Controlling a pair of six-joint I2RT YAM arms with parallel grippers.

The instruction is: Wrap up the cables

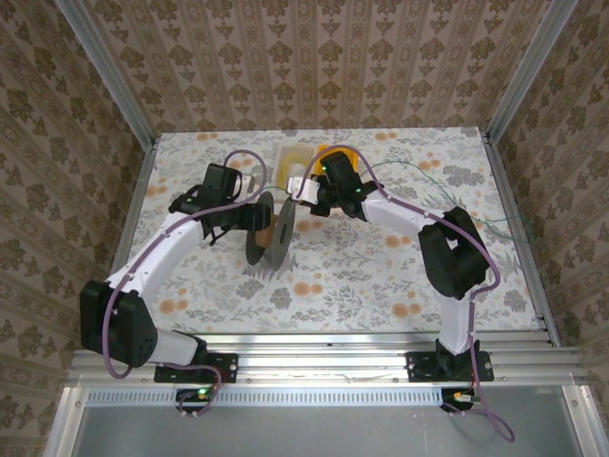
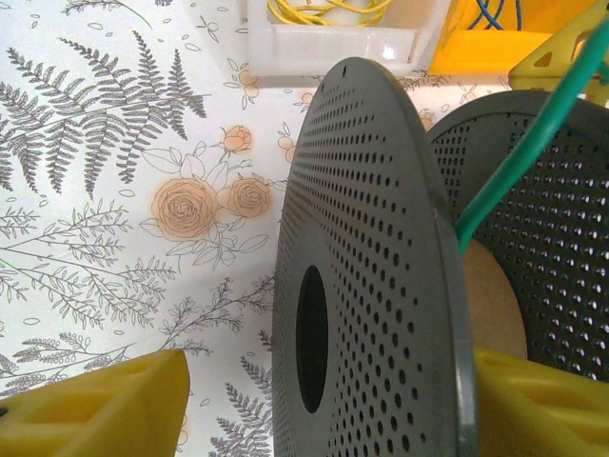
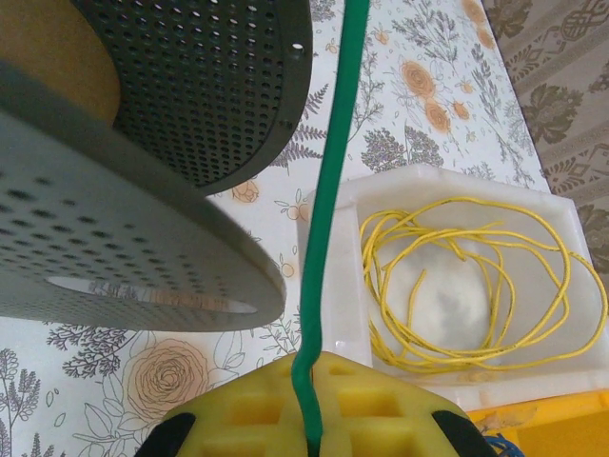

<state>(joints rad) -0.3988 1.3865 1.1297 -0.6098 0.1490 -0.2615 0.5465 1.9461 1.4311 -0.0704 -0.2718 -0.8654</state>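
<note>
1. Top view: I get bright, even overhead light, with soft shadows at the centre.
2. Left wrist: the spool (image 2: 371, 286) goes soft at the bottom edge, while the left of the frame is sharp.
3. Right wrist: glare whitens the tray (image 3: 381, 188) rim, and the green cable (image 3: 331, 190) blurs near the bottom.

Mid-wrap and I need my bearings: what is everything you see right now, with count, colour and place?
spool: one, grey perforated flanges, brown core, on edge mid-table
green cable: one, green, from between the spool's flanges to the right gripper
yellow cable: one loose coil, yellow, in the white tray
white tray: one, white, behind the spool
yellow bin: one, yellow-orange, beside the tray
blue cable: blue, in the bin, count unclear
table: one, floral cover
left gripper: yellow pads, open, straddling the spool's near flange
right gripper: yellow pads, shut on the green cable
</note>
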